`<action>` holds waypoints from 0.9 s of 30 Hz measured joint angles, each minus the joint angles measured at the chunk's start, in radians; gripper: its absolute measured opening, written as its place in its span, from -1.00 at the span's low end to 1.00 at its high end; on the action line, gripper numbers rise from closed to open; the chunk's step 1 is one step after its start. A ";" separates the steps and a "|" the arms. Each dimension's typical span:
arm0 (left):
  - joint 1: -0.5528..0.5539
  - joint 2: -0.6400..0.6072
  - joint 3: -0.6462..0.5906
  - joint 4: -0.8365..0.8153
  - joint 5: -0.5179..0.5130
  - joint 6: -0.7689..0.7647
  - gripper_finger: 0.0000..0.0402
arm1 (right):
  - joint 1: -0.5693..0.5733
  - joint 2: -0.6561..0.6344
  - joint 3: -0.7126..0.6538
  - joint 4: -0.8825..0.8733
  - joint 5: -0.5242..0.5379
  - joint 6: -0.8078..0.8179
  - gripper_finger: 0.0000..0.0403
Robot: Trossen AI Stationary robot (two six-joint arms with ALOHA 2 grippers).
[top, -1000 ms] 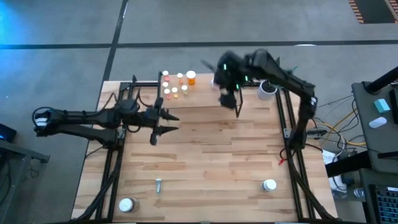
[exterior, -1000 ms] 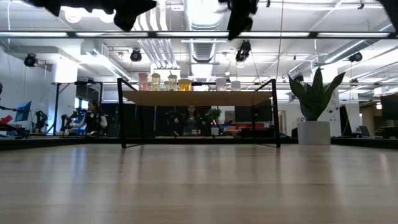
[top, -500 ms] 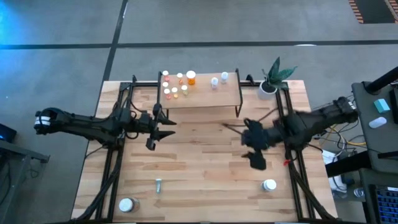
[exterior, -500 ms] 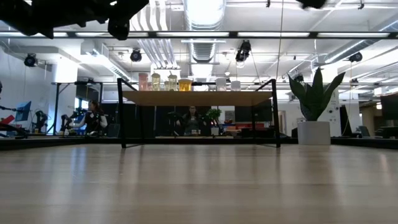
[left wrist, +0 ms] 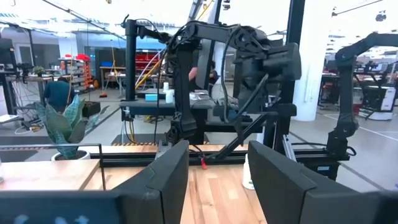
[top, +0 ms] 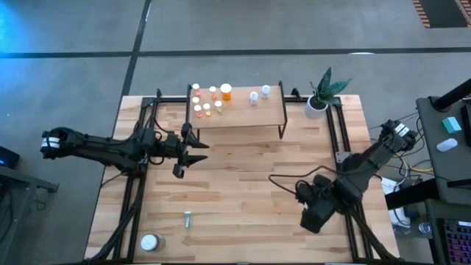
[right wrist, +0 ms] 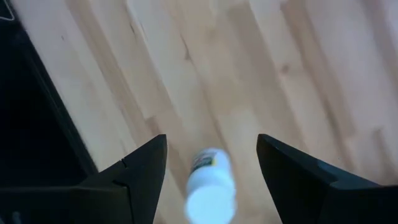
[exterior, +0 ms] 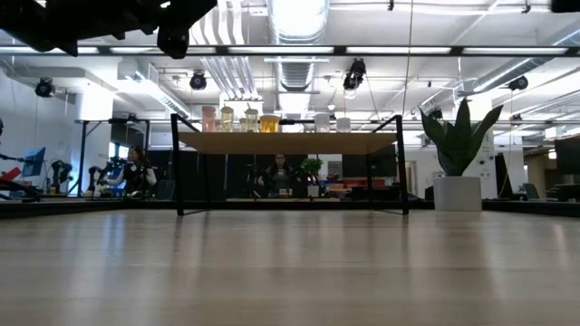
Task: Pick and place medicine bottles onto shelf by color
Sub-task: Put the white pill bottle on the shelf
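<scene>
Overhead and wrist views of a two-arm sorting station. The shelf (top: 250, 114) stands at the far edge of the worktop (top: 243, 184), with a potted plant (top: 322, 92) just beside its right end. On the shelf's left half stands a cluster of orange and red medicine bottles (top: 210, 101); two white-capped pale bottles (top: 259, 94) stand apart from them on the right half. In the low view the same row of bottles (exterior: 240, 119) shows along the shelf top (exterior: 290, 142), with the plant in its white pot (exterior: 458, 192) to the right.

The left tool (top: 193, 154) hangs over the worktop's left side, in front of the shelf's left end, its fingers (left wrist: 165, 180) spread and holding nothing. The right tool (top: 310, 219) is lowered over the near right part of the worktop; in its wrist view its fingers (right wrist: 137, 171) stand apart on either side of a white-capped bottle (right wrist: 210, 186) resting on the wood, with a gap on each side of the cap.

Two more bottles remain on the near left of the worktop: a small vial (top: 188, 218) lying on its side and a larger white-capped bottle (top: 149, 242) near the front edge
</scene>
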 joint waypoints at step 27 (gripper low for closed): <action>0.000 0.000 -0.005 0.000 0.002 0.036 -0.25 | 0.241 -0.031 -0.237 0.125 -0.041 0.622 0.62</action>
